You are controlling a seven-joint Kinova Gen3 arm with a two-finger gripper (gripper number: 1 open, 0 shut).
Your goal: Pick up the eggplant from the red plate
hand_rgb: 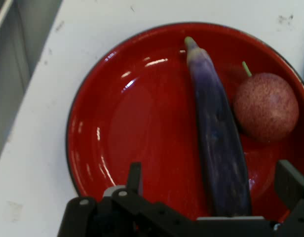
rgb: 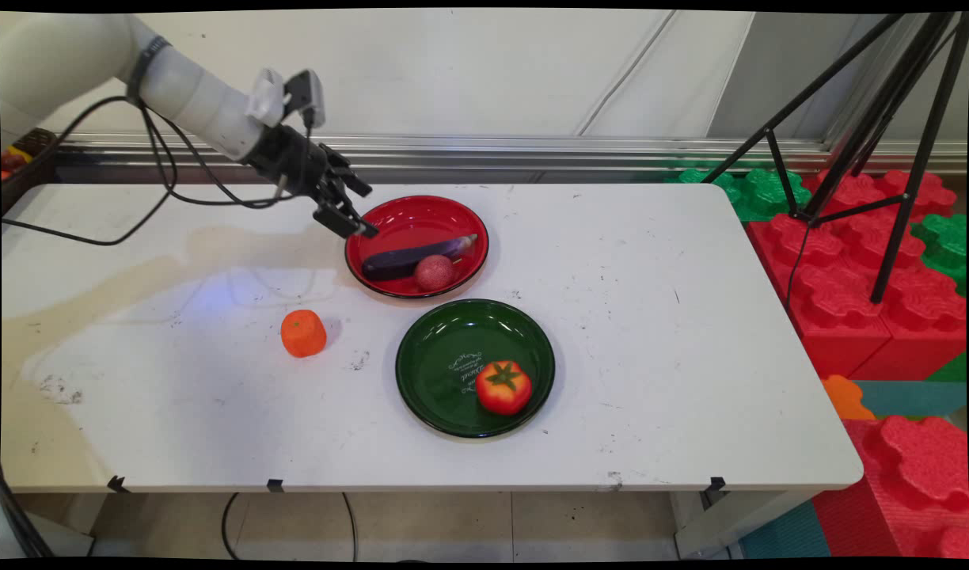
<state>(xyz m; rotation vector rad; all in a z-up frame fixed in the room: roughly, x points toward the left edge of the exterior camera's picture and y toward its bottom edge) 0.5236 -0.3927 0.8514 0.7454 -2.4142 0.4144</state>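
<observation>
My gripper [rgb: 356, 209] hangs open over the left rim of a red plate [rgb: 421, 218], holding nothing. A purple eggplant [rgb: 417, 255] lies across that plate, with a round speckled red fruit [rgb: 435, 272] touching its near side. In the hand view the gripper [hand_rgb: 211, 185] looks down at a slant at the red plate [hand_rgb: 127, 113]. The eggplant [hand_rgb: 216, 138] runs up between the two spread fingers [hand_rgb: 134, 175], nearer the right one. The red fruit [hand_rgb: 266, 106], with a short green stem, sits to the eggplant's right.
A dark green plate [rgb: 445, 356] holding a tomato [rgb: 503, 387] sits in front of the red one. An orange [rgb: 303, 332] stands alone on the white table [rgb: 651, 317], left of the green plate. A black tripod [rgb: 872, 134] and red and green foam blocks [rgb: 849, 301] stand off the right edge.
</observation>
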